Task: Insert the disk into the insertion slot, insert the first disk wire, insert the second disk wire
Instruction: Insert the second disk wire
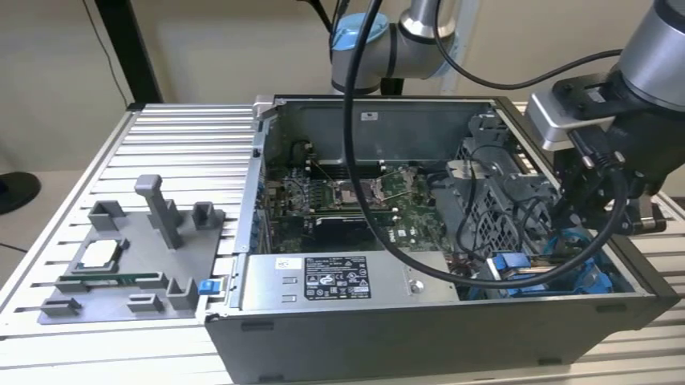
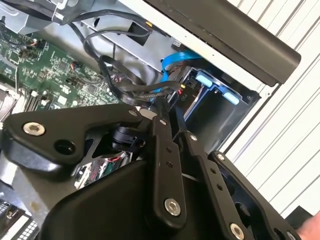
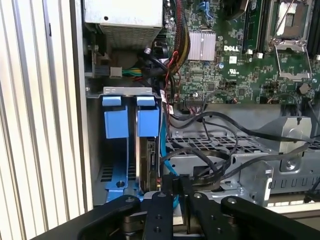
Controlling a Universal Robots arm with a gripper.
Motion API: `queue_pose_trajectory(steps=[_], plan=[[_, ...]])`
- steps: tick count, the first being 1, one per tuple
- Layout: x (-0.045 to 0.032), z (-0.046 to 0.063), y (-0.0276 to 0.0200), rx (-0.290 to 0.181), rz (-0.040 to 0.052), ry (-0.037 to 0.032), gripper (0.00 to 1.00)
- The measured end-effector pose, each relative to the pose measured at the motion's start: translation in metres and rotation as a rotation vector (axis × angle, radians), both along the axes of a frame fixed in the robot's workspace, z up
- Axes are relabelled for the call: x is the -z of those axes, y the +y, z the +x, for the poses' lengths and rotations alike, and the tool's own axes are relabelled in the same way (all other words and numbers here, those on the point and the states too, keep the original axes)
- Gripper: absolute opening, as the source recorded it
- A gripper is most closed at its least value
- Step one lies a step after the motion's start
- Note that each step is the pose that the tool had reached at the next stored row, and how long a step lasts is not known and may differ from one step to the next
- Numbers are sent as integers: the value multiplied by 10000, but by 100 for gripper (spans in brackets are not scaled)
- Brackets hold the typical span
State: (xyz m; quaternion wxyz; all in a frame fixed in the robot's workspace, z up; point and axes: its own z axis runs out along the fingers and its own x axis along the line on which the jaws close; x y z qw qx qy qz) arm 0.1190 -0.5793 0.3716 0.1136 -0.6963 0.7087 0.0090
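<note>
Exterior view: an open computer case [image 1: 428, 337] lies on a slatted metal table [image 1: 182, 136], with the arm [image 1: 653, 48] reaching down into the case's corner at the exterior view's right. Inside the case sit a green motherboard [image 1: 354, 200], a grey box [image 1: 321, 281] with a black-and-white sticker along the near wall, and a grey metal cage [image 1: 492, 200] beside the arm. A thick black cable [image 1: 370, 160] loops from the arm across the case. On the table, at the exterior view's left, a grey fixture [image 1: 128, 265] carries several upright pegs.

The slot [image 3: 125, 150] stands in the case corner next to the outer wall; in the first wrist view its blue tabs and blue rails are plain. The disk [image 3: 147, 160] sits on edge inside the slot, in the bay nearer the cage, under the second blue tab. A blue wire [image 3: 162, 150] runs down along the disk's side, and black wires [image 3: 210, 150] cross the cage top just beside it.

The gripper [image 3: 176, 187] hangs right over the disk's end, at the wire. Its fingers [image 3: 162, 210] stand close together around something dark and small, but whether they pinch it I cannot tell. In the second wrist view the gripper [image 2: 170, 112] tips meet a bundle of black wires [image 2: 125, 75] beside the slot [image 2: 210, 95].
</note>
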Motion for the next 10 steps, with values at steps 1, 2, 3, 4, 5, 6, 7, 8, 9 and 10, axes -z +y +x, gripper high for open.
queue_pose_trajectory(steps=[1, 2, 3, 4, 5, 6, 7, 8, 9, 10], plan=[[0, -1, 0, 0, 13, -1, 0], [0, -2, 0, -1, 27, -2, 0], [0, -3, -1, -1, 39, -2, 0], [0, -5, -4, 0, 57, -2, 0], [0, -10, -15, 1, 79, -2, 0], [0, -21, -42, 2, 95, -2, 0], [0, -30, -71, 1, 97, -2, 0], [5, -35, -94, 1, 96, -1, 0], [19, -36, -109, 0, 96, 5, 0], [36, -39, -115, 5, 99, 5, 0]])
